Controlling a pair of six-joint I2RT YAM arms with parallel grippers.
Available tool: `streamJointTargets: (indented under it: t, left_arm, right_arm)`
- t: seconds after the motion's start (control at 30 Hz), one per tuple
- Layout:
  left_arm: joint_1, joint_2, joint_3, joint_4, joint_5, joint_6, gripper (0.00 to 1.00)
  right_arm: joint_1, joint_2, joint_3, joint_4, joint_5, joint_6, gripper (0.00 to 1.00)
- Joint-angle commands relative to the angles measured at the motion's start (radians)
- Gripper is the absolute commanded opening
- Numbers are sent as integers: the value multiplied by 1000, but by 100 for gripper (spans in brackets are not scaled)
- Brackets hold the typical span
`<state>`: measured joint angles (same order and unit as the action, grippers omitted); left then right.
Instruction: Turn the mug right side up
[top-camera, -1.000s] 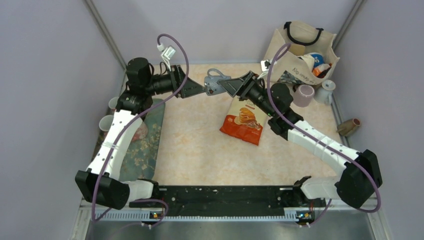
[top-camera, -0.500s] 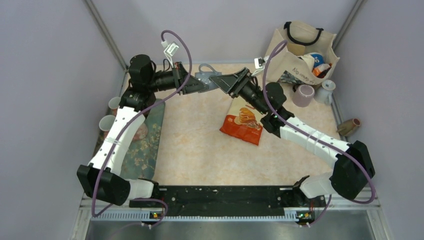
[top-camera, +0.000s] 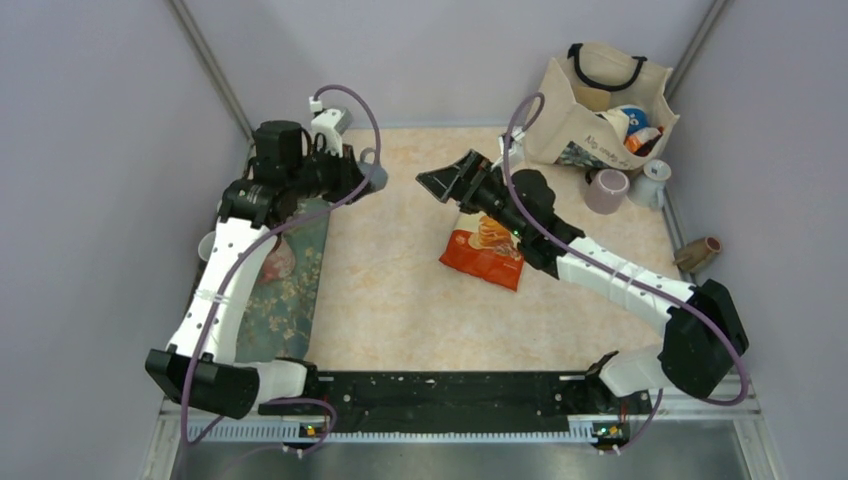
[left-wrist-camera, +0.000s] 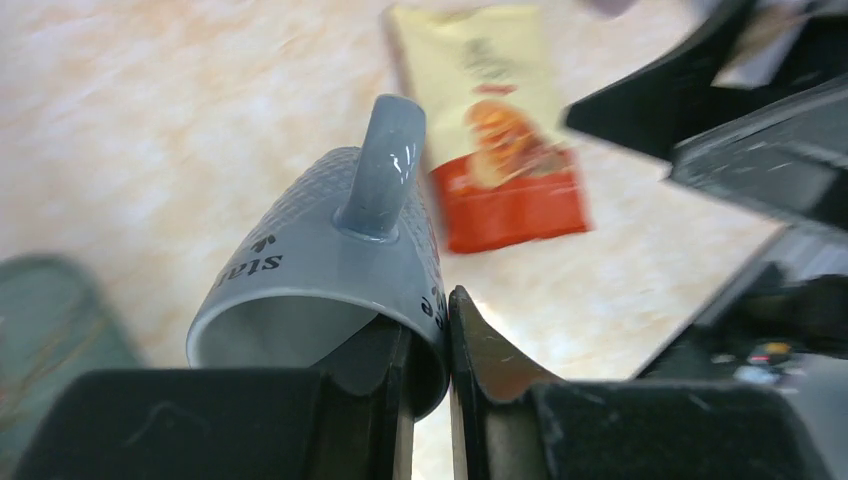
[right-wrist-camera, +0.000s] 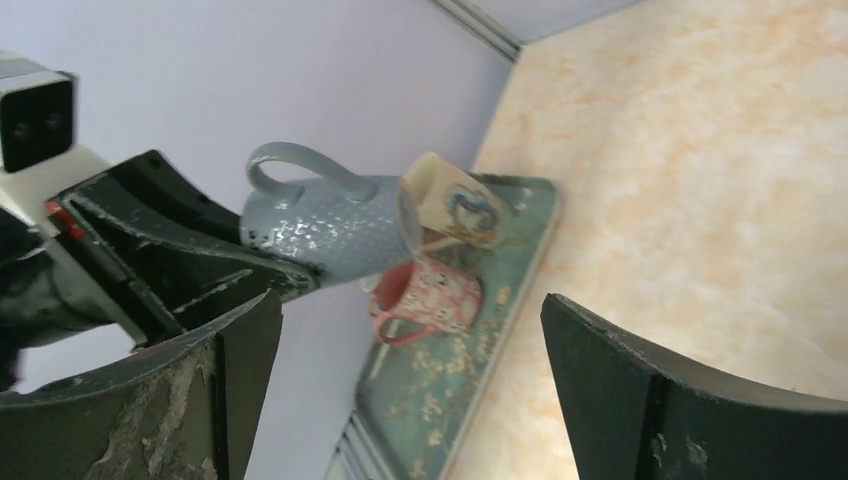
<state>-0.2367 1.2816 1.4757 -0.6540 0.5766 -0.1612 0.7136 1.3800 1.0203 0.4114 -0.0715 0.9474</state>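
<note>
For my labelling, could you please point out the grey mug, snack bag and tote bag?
grey mug (left-wrist-camera: 325, 250): left wrist view, side wall
snack bag (top-camera: 478, 262): top view, orange lower part
tote bag (top-camera: 585, 125): top view, front wall

top external: overhead, wide.
left wrist: close; textured grey ceramic mug between fingers.
right wrist: same mug, beyond its fingers.

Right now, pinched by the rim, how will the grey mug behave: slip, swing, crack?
Probably rigid: the mug looks like glazed ceramic, so no flex, but fragile if dropped. Its glossy wall is pinched by the left fingers at the rim only, so it may pivot or slip. The handle juts to one side, likely adding off-centre weight.
</note>
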Motion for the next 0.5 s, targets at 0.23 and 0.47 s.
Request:
streamJointTargets:
  t: [0.23, 0.47]
  left_arm:
    - [110, -184, -116, -620, -505, 635, 0]
    - [427, -311, -236, -855, -566, 918, 0]
  right_arm:
    - [9, -109, 6, -279, 67, -245, 99]
    - [9, -174, 24, -369, 126, -346, 99]
